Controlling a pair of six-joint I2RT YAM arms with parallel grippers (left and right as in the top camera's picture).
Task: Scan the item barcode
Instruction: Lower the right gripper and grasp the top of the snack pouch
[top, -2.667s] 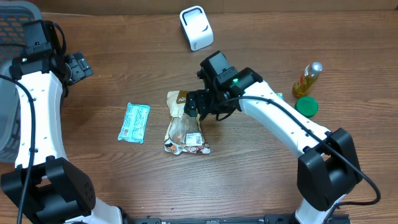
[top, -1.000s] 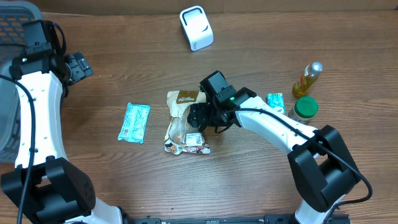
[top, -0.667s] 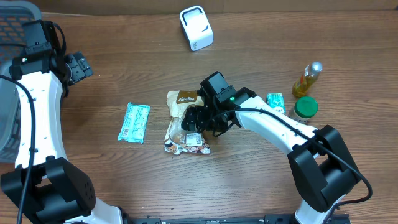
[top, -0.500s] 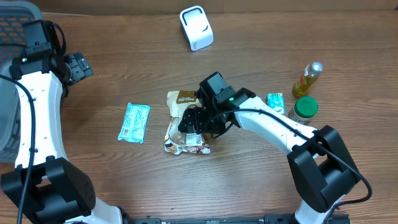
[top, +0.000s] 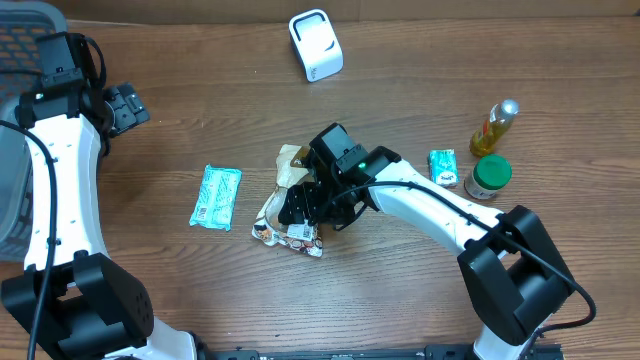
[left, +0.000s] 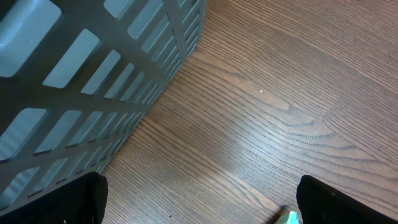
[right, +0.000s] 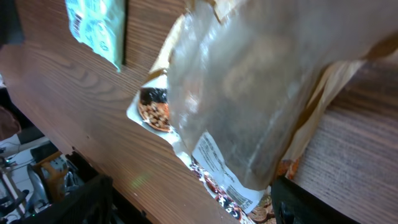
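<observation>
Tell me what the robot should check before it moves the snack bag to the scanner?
1. Snack bag held between the right fingers: ok.
2. Grip firm enough: cannot tell.
3. Barcode on the white label facing up: cannot tell, too small.
4. Way to the white scanner free: ok.
5. Left fingers open, off by the basket: ok.

No brand, number or sign is resolving well enough to be read. The snack bag (right: 249, 81) is carrying a white label (right: 221, 168) of fine print, too small to make out. The teal packet (top: 216, 197) and the small green packet (top: 443, 166) are showing pale printing, likewise too small to read.
</observation>
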